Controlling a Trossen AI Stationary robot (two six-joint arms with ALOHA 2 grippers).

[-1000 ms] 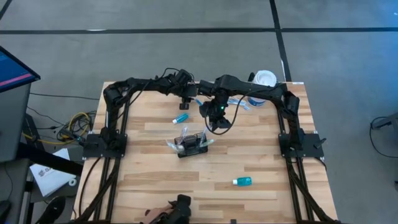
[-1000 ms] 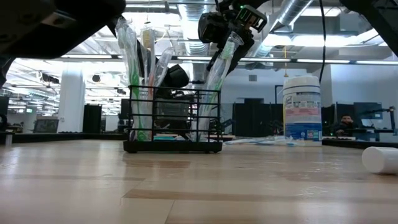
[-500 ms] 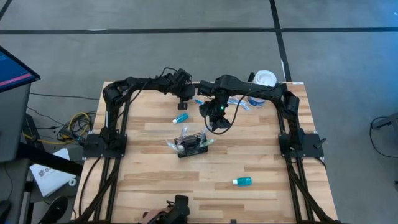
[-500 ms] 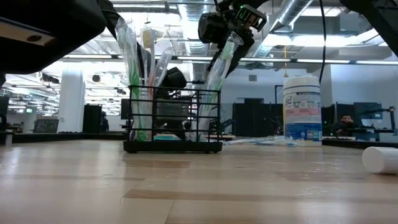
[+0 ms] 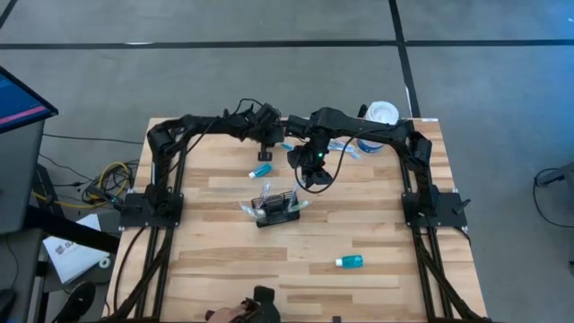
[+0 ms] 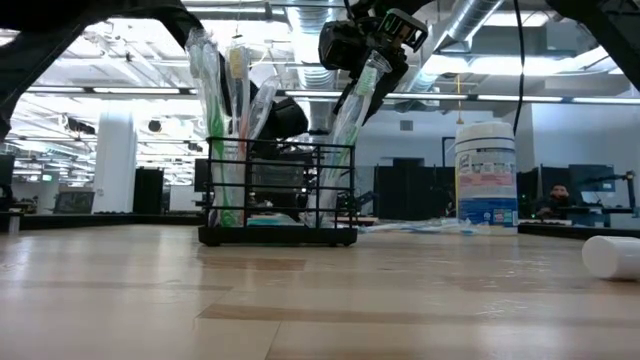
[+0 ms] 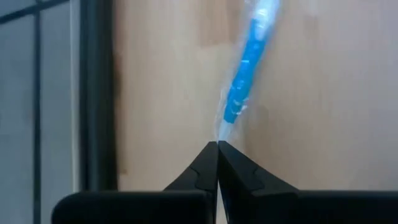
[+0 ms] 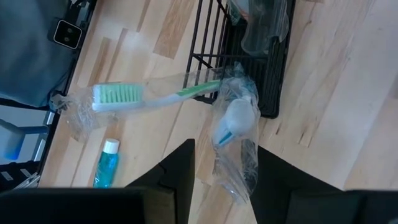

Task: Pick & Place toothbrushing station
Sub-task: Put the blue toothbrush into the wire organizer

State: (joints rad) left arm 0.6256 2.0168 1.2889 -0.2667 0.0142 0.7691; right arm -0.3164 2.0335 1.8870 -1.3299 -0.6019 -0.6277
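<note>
Black wire-mesh rectangular holder (image 5: pixel 276 208): mid-table, stocked.
Left gripper (image 7: pixel 217 147): behind holder, pinched on blue wrapped toothbrush (image 7: pixel 244 74); lift straight.
Right gripper (image 8: pixel 226 163): above holder, part open over clear-wrapped brush (image 8: pixel 232 122).

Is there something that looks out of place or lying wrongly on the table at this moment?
Yes. Two small blue tubes lie flat on the table, one behind the black wire holder and one nearer the front, instead of in the holder. A green wrapped toothbrush pokes sideways out of the holder, not upright.
</note>
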